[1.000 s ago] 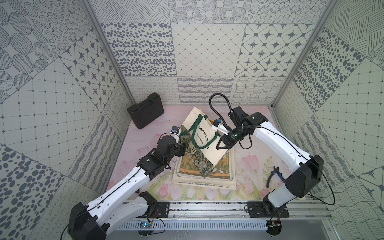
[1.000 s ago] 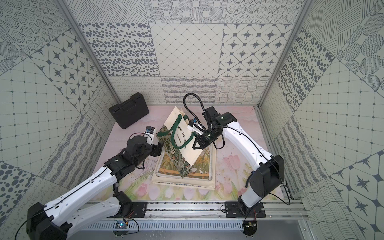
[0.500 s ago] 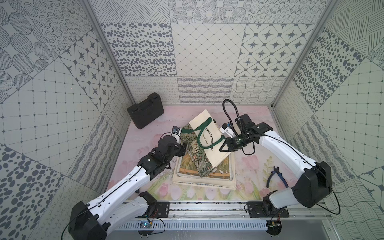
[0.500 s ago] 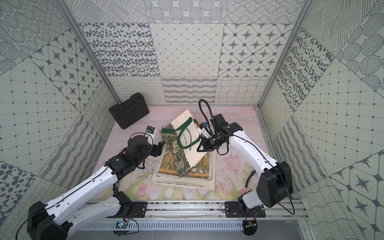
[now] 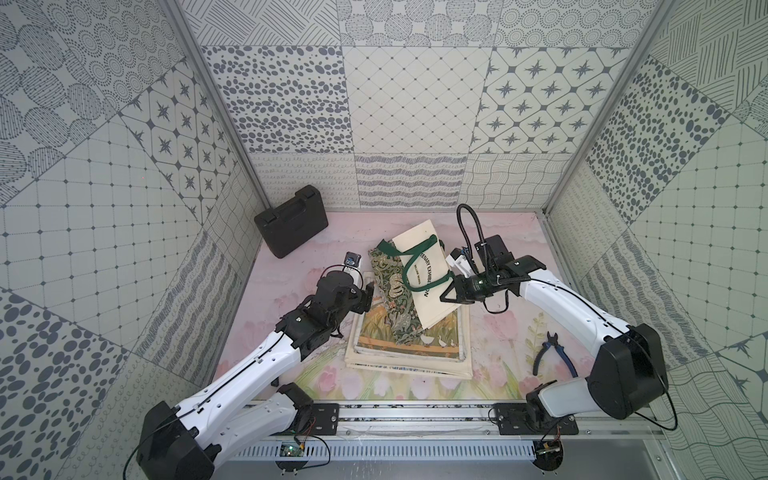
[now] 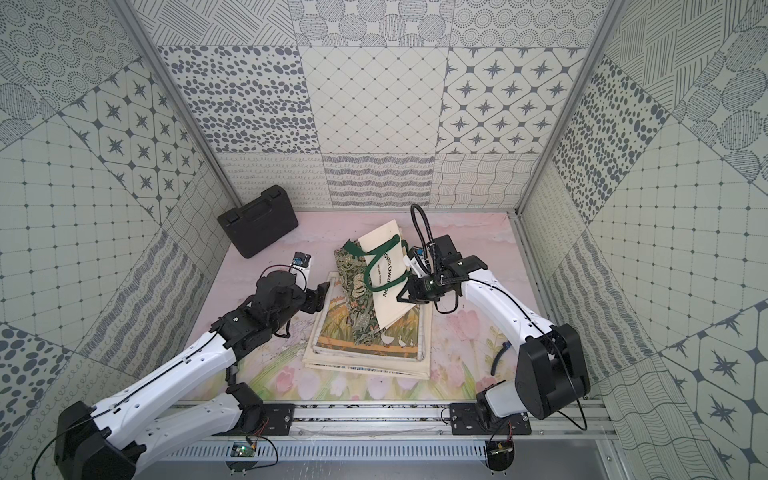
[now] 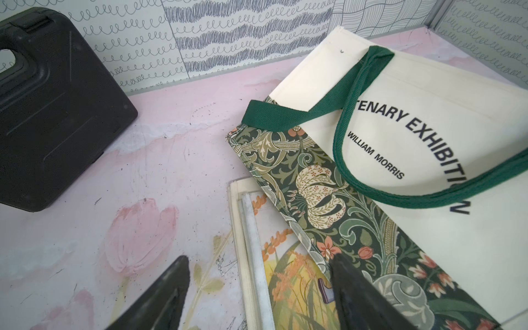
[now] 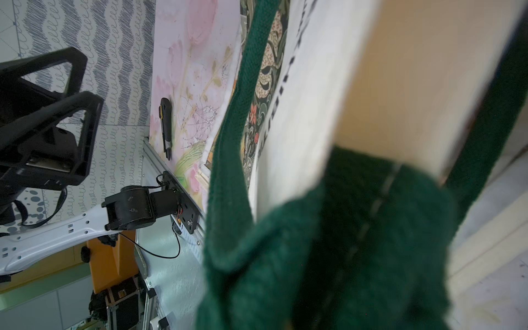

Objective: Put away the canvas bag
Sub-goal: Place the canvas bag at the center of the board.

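**Both top views** are showing the right gripper [image 5: 446, 297] clamping its fingers on the green webbing handle [image 5: 405, 272] of the canvas bag [image 5: 434, 311]. The bag's stiff cream panel is lying tilted just ahead of the fingertips, across a stack of folded printed bags [image 5: 407, 357].

**Left wrist view only** is resolving the bag's navy lettering and leafy woven side. The left gripper [image 7: 258, 257] is holding its tapered black fingers wide apart and empty over the stack's edge, and a ribbed black hard case [image 7: 51, 114] is sitting well beyond them.

**Right wrist view only** is revealing a slim black tool [image 8: 165, 123].
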